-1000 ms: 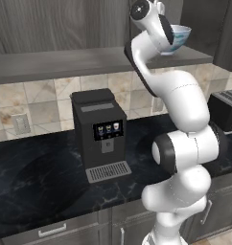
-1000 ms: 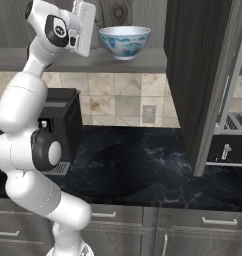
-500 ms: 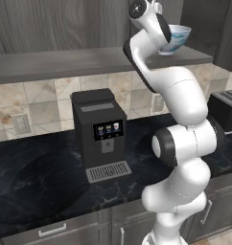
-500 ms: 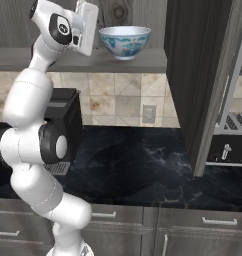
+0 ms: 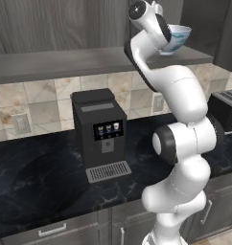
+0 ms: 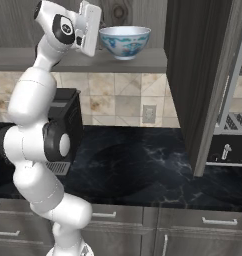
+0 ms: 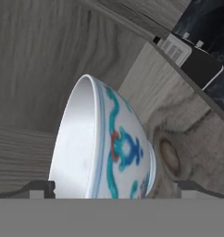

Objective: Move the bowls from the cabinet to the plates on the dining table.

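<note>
A white bowl point(image 6: 125, 41) with a blue pattern stands upright on the cabinet's bottom shelf point(image 6: 143, 61). The hand view shows this bowl point(image 7: 109, 148) tilted only by the camera's turn, close up. My gripper point(image 6: 99, 31) is raised to shelf height just left of the bowl and is open. Its fingertips point(image 7: 42, 188) rise on either side of the bowl's lower part, apart from it. From the left base the gripper point(image 5: 165, 29) overlaps the bowl point(image 5: 181, 36). The plates and the dining table are out of view.
A black coffee machine point(image 5: 101, 134) stands on the black marble worktop point(image 6: 143, 170) under the shelf. The open dark cabinet door point(image 6: 203, 85) hangs right of the bowl. A toaster point(image 5: 226, 109) sits at the right. Grey drawers point(image 6: 183, 227) run below.
My hand has crept a little closer to the bowl. The bowl has not moved and the jaws stay open.
</note>
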You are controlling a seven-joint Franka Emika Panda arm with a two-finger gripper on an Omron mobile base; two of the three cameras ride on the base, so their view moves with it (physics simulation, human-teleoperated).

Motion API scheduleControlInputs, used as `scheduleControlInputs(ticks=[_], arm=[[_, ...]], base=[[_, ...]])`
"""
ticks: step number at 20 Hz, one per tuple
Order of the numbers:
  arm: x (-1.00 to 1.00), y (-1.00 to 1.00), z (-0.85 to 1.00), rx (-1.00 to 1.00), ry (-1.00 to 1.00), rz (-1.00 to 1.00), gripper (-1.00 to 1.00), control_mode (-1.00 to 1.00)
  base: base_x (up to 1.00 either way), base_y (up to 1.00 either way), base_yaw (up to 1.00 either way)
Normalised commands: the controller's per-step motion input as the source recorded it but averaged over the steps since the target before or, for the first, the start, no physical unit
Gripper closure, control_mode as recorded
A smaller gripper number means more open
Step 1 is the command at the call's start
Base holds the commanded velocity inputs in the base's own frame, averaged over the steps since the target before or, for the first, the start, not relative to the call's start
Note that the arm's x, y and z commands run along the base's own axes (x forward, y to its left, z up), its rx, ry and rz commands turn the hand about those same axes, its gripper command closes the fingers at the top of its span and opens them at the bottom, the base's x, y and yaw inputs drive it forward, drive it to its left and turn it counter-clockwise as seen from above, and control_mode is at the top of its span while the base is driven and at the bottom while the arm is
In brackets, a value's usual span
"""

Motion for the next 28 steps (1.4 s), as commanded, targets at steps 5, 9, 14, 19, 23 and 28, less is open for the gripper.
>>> scheduleControlInputs(ticks=[5, 9, 14, 19, 23, 28], arm=[[0.1, -0.06, -0.11, 0.0, -0.01, -0.04, -1.0, -1.0], [0.12, -0.02, -0.1, 0.0, -0.02, -0.03, -1.0, -1.0], [0.14, 0.0, -0.08, 0.0, -0.04, 0.0, -1.0, -1.0], [0.2, 0.0, -0.07, 0.0, -0.02, 0.0, -1.0, -1.0], [0.2, 0.0, -0.09, 0.0, -0.01, 0.0, -1.0, -1.0], [0.2, 0.0, -0.09, 0.0, -0.01, 0.0, -1.0, -1.0]], base=[[0.0, 0.0, 0.0], [0.0, 0.0, 0.0], [0.0, 0.0, 0.0], [0.0, 0.0, 0.0], [0.0, 0.0, 0.0], [0.0, 0.0, 0.0]])
